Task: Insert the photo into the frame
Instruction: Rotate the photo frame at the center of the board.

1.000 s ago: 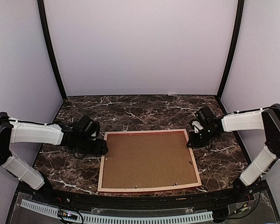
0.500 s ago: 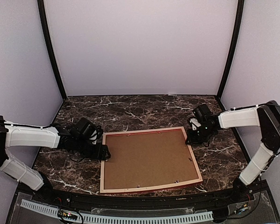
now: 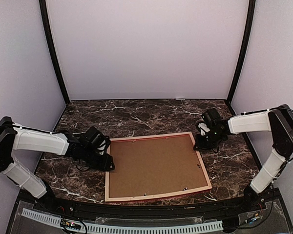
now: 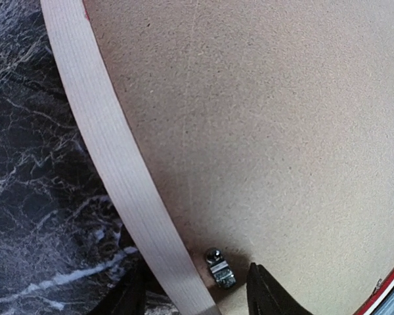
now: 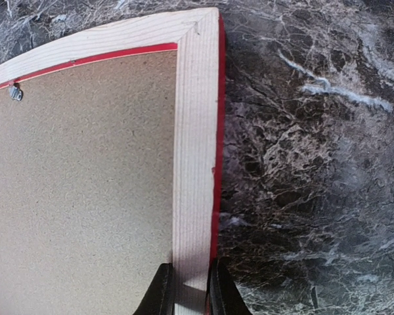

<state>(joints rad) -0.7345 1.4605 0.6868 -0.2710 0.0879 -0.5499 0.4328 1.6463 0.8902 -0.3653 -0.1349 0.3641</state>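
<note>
The frame [image 3: 156,197] lies face down on the marble table, pale wood up, with a thin red edge showing. A brown backing board [image 3: 154,163] fills it, and the photo is hidden. My left gripper [image 3: 109,164] stands open astride the frame's left rail [image 4: 105,131], one finger on the table side and the other over the backing board [image 4: 262,118], beside a small metal clip [image 4: 220,272]. My right gripper [image 3: 199,143] is shut on the right rail [image 5: 194,131] near the far right corner, its fingers [image 5: 161,292] pinching the wood from both sides.
The dark marble table [image 3: 151,114] stretches behind the frame to the pale back wall. Black posts stand at both rear corners. Another metal clip [image 5: 14,92] sits on the far rail. A black ledge runs along the near edge [image 3: 136,207].
The frame has turned slightly, its far right corner moving away from me. My left gripper slid nearer along the left rail and its jaws have narrowed. My right gripper keeps its grip.
</note>
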